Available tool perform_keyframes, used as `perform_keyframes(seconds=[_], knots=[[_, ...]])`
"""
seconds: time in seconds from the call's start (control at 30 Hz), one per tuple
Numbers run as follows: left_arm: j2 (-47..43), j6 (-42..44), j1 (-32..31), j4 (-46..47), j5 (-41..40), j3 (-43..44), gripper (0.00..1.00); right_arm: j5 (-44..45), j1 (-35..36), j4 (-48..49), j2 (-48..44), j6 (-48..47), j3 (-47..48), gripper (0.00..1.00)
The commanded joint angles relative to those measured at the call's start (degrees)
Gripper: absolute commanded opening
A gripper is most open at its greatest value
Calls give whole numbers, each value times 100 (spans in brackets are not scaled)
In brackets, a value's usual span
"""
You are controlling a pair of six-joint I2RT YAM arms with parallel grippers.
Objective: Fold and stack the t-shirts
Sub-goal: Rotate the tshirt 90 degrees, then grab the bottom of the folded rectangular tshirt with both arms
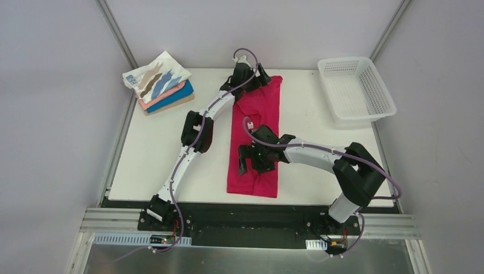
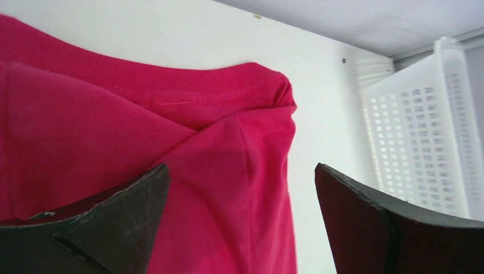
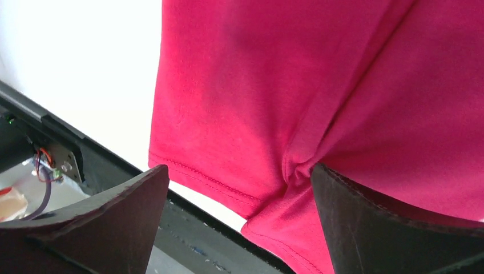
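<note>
A crimson-pink t-shirt [image 1: 259, 117] lies as a long narrow strip down the middle of the table. My left gripper [image 1: 249, 77] hovers open over its far end, where a folded corner [image 2: 251, 114] shows between the spread fingers. My right gripper [image 1: 249, 161] stands open over the near half, close to the hem [image 3: 217, 182]; nothing is held. At the far left corner sits a stack of folded t-shirts [image 1: 161, 84]: white with tan and blue streaks on top, then salmon, blue and tan.
A white plastic mesh basket [image 1: 355, 88] stands at the far right of the table [image 1: 154, 154], also seen in the left wrist view as a white basket [image 2: 422, 137]. The table's dark front edge [image 3: 108, 165] runs just beyond the shirt's hem.
</note>
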Motion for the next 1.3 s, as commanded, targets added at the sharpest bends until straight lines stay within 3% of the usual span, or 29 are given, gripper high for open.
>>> perform_keyframes(seconds=[0.0, 0.17, 0.27, 0.33, 0.57, 0.67, 0.77, 0.93, 1.07, 1.27], knots=[[-1103, 898, 160, 53, -312, -69, 99, 1022, 20, -46, -836, 183, 221, 100], [-2505, 1391, 153, -249, 291, -585, 99, 1284, -59, 494, -2259, 432, -339, 100], [-3534, 1615, 147, -1013, 694, -1332, 99, 1426, -237, 392, -2950, 826, -836, 100], [-4483, 1721, 124, -1438, 602, -2580, 99, 1315, -411, 103, -3281, 850, -1181, 100], [-8222, 1152, -644, -1776, -1285, -7724, 99, 424, -536, -806, -4379, 456, -2120, 100], [-9402, 606, -833, -1802, -1274, -9494, 99, 207, -511, -936, -4589, 651, -2468, 99], [-10224, 224, -1083, -2046, -856, -10592, 99, 46, -497, -1164, -4684, 816, -2643, 99], [-10438, -670, -1812, -2036, -340, -11596, 98, -240, -488, -755, -4621, 1141, -3103, 91], [-9960, -1054, -2038, -1985, -427, -11742, 83, -206, -489, 59, -4370, 1430, -3416, 80], [-9104, -1068, -2171, -1831, -521, -11552, 65, 471, -488, 435, -4179, 1774, -3665, 67]])
